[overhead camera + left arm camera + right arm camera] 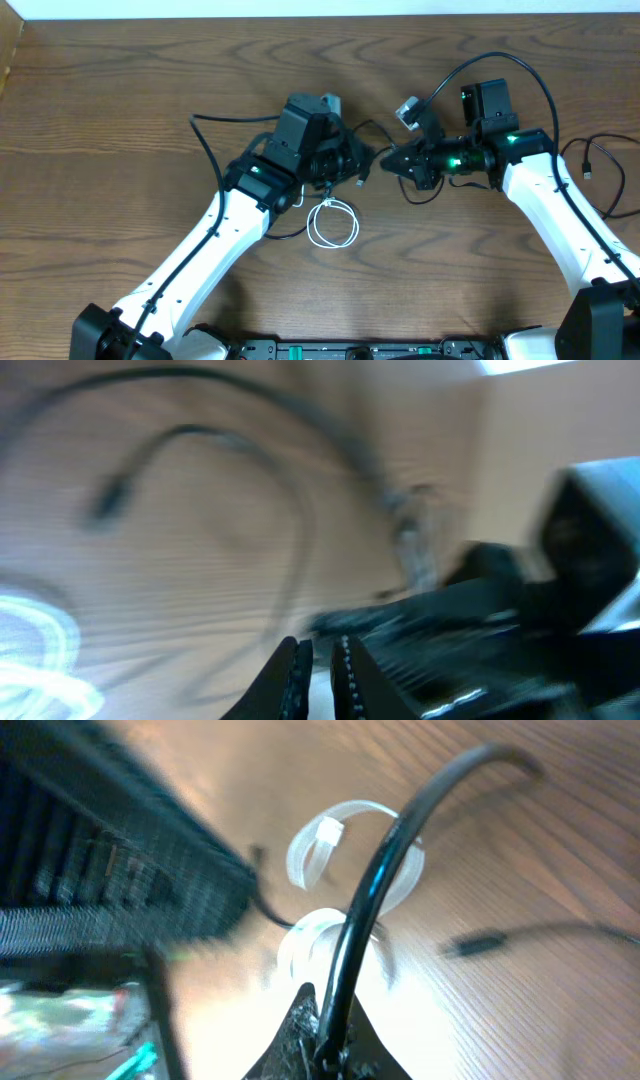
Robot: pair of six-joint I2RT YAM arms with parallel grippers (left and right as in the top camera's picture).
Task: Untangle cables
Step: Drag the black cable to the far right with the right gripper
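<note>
Though under cables [312,228], brown wood-grain table [100,90]

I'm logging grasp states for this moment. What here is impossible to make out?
Left end effector: motion blur in the left wrist view hides whether it pinches anything.
Right end effector: cut off by the right wrist view's bottom edge; grip unclear.
Black cables between the arms: hidden overhead by both end effectors.
White cable: plug ends too small overhead.
</note>
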